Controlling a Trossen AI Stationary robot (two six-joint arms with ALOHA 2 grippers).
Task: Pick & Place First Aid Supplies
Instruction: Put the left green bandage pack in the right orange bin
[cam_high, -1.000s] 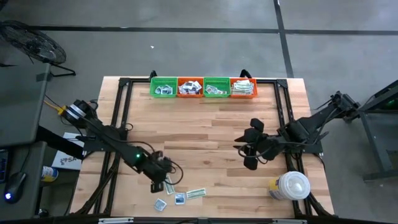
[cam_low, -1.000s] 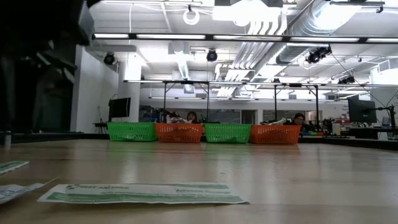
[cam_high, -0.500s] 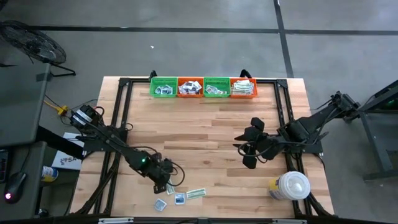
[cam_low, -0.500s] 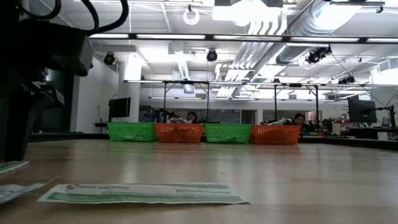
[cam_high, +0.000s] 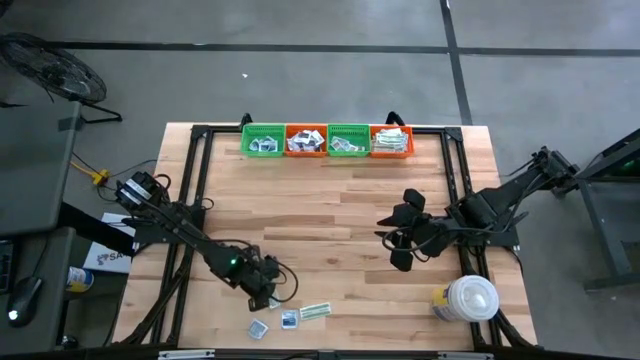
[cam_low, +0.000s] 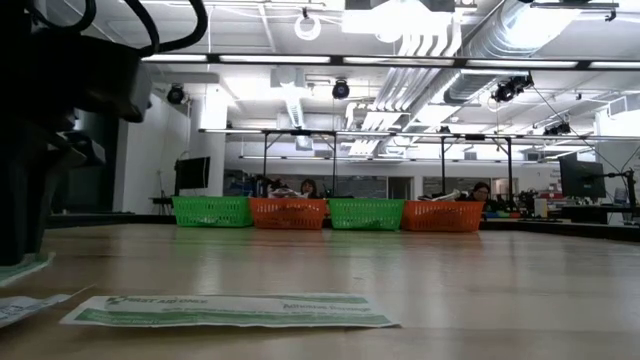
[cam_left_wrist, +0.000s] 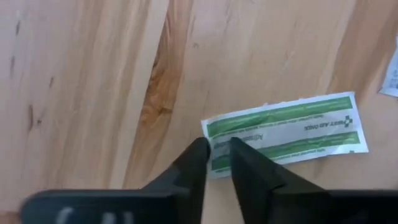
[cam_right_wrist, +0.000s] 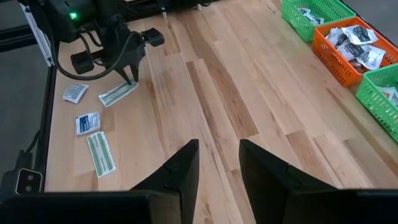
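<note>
I see a pale wood table (cam_high: 340, 200) with brown grain streaks. At upper centre sit baskets alternating green (cam_high: 262, 140), orange (cam_high: 305, 140), green (cam_high: 348, 140), orange (cam_high: 391, 141). The strip (cam_left_wrist: 286, 129) at lower left is white with green bands. Both arms are black; the container (cam_high: 470, 298) at lower right is white.

Four packets lay flat near the table's front-left edge; one green-striped strip (cam_left_wrist: 285, 129) sat under the left fingertips; another strip (cam_high: 315, 311) lay apart to its right; two white squares (cam_high: 290, 319) (cam_high: 258, 328) lay nearby; more packets filled the far baskets (cam_high: 327, 140).
</note>
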